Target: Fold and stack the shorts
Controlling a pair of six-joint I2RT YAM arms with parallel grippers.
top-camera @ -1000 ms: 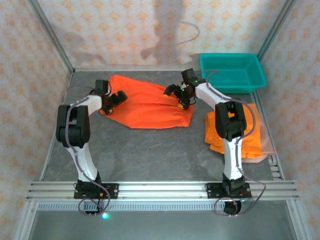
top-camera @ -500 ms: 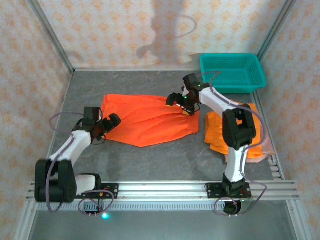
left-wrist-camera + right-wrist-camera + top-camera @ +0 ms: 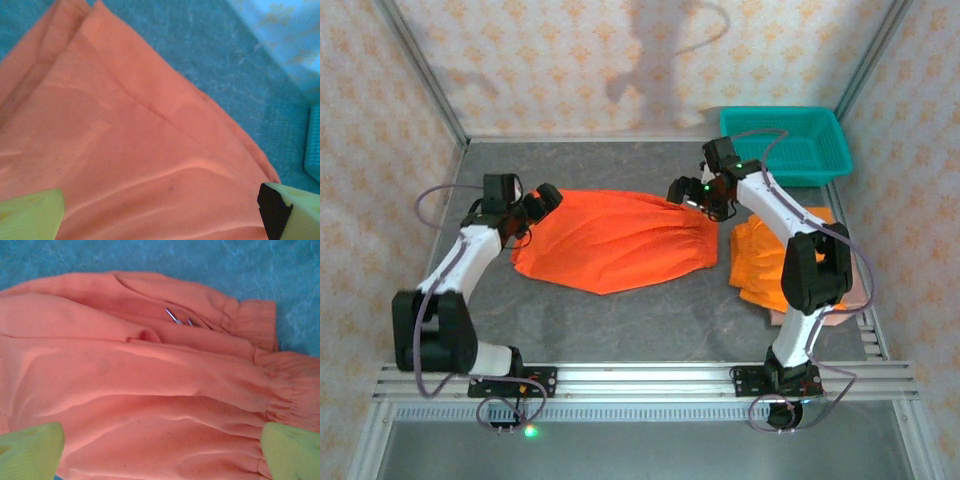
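One pair of bright orange shorts [image 3: 615, 240] lies spread flat in the middle of the grey table. My left gripper [image 3: 535, 205] hovers over its left edge, open, with orange cloth [image 3: 130, 150] below the wide-apart fingertips [image 3: 30, 215]. My right gripper [image 3: 692, 195] is over the gathered waistband at the right end, also open; the elastic band [image 3: 280, 385] and a pale drawstring tip [image 3: 172, 316] show beneath it. More orange shorts [image 3: 760, 265] lie folded in a stack at the right, on a pink-mauve pair [image 3: 855, 292].
A teal plastic basket [image 3: 785, 145] stands at the back right corner, just behind the right arm. Patterned walls close in the table on three sides. Bare grey table [image 3: 620, 320] lies in front of the spread shorts.
The left gripper has risen higher over the shorts' left edge. The right gripper shifted slightly right and back. The shorts now lie wider and flatter.
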